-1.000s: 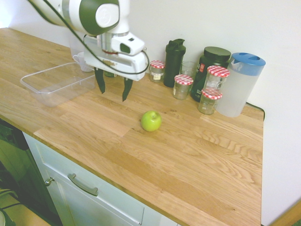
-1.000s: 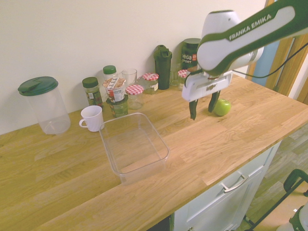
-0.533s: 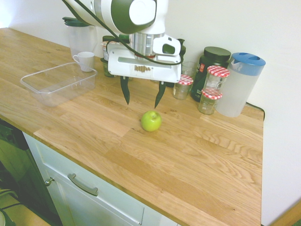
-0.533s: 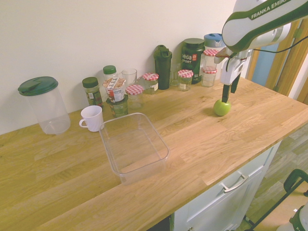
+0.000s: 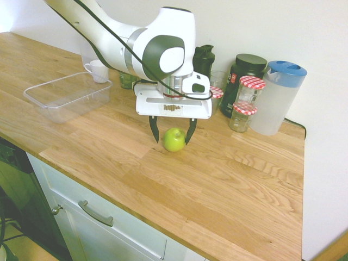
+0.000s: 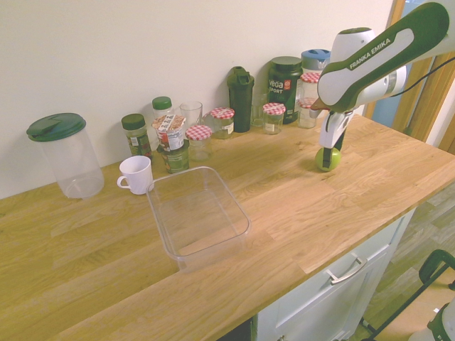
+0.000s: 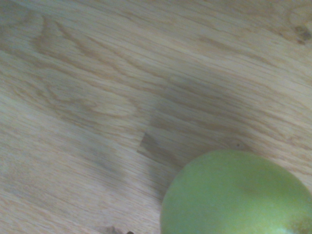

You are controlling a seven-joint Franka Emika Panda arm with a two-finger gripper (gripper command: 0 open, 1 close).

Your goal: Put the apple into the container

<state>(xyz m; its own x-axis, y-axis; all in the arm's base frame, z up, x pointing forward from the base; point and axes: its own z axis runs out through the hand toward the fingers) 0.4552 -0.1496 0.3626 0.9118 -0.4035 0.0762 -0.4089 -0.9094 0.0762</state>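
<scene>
The yellow-green apple (image 5: 174, 140) rests on the wooden counter, also seen from the other side (image 6: 325, 160) and large in the wrist view (image 7: 236, 195). My gripper (image 5: 173, 137) is lowered over it, open, one dark finger on each side of the fruit with small gaps showing. In the second exterior view the gripper (image 6: 329, 153) stands right above the apple. The clear plastic container (image 5: 67, 95) sits far off along the counter, empty (image 6: 197, 215).
Along the wall behind the apple stand red-checked-lidded jars (image 5: 243, 116), a dark shaker bottle (image 5: 203, 60), a black tub (image 5: 247, 68) and a blue-lidded jug (image 5: 278, 98). A white cup (image 6: 135, 174) and a green-lidded jug (image 6: 65, 155) stand near the container.
The arm swung away from the container side to the apple and dropped, so the open fingers now straddle the fruit. The apple has not moved.
</scene>
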